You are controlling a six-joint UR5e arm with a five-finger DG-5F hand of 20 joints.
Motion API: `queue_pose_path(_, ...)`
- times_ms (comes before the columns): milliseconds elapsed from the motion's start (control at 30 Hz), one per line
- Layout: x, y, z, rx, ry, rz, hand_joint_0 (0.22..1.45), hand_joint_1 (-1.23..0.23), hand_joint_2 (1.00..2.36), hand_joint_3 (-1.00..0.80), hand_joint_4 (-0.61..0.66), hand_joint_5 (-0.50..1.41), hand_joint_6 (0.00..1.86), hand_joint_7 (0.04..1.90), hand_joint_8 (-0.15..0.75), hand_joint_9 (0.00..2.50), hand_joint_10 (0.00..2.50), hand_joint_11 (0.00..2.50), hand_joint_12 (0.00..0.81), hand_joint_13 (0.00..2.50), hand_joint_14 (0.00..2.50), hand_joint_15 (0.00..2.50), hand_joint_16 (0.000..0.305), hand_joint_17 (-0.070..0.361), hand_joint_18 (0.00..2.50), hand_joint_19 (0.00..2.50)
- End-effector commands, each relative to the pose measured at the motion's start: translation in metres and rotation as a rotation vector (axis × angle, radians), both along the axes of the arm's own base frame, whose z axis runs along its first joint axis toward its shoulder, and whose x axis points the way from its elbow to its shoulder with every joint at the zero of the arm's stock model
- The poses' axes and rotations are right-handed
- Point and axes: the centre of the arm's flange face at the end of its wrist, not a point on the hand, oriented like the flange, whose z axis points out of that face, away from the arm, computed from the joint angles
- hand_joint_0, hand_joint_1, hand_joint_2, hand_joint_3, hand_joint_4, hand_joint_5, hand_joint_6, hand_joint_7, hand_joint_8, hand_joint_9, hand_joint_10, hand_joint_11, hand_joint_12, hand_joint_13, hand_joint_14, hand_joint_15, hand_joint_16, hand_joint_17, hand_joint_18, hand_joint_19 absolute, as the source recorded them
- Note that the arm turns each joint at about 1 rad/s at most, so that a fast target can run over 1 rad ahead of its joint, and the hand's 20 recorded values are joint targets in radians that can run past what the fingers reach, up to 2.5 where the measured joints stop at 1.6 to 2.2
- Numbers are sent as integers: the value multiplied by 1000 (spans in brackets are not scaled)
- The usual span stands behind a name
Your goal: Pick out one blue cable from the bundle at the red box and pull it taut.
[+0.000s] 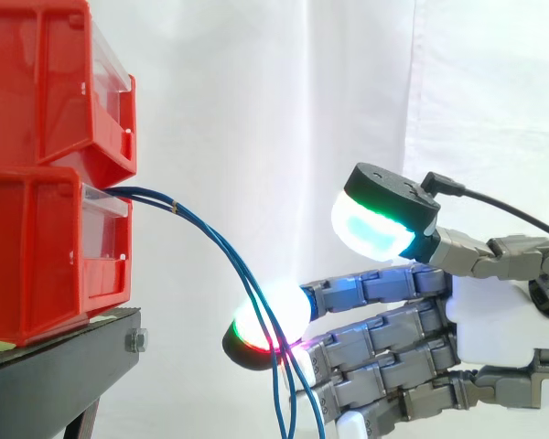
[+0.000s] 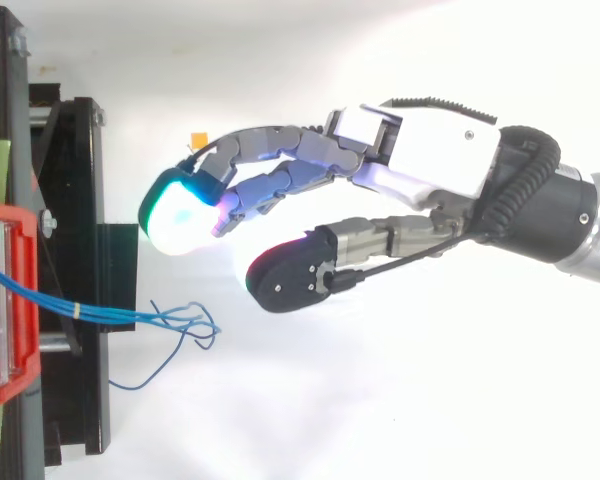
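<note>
Here, a bundle of thin blue cables (image 2: 110, 314) is seen coming out of the lower red plastic box (image 1: 37, 247), which is set on the black metal counter (image 1: 64, 361). The grey jointed hand (image 2: 430, 150) is held wide, with nothing grasped. In the top view, the cables lie near its thumb, untouched.

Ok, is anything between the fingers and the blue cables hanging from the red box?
Nothing visible. From above, only empty space lies between the open fingers of the hand and the bundle of thin blue cables trailing from the red plastic box. From the side the cables cross in front of a glowing fingertip.
</note>
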Motion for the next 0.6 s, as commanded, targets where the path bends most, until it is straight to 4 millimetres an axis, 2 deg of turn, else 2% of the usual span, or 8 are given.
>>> queue_pose_path(0, 1, -1, 1, 4, -10, 9, 515, -592, 1000, -495, 153, -204, 503, 910, 209, 577, 19, 559, 314, 587, 18, 481, 49, 111, 440, 708)
queue_pose_path(267, 3, -3, 2, 9, -31, 11, 511, -678, 1000, -500, 156, -202, 503, 924, 208, 580, 19, 569, 310, 596, 19, 494, 50, 112, 454, 708)
queue_pose_path(567, 6, 1, 5, 0, -54, 10, 506, -668, 1000, -500, 159, -197, 502, 916, 211, 600, 21, 582, 316, 618, 19, 512, 50, 112, 475, 722)
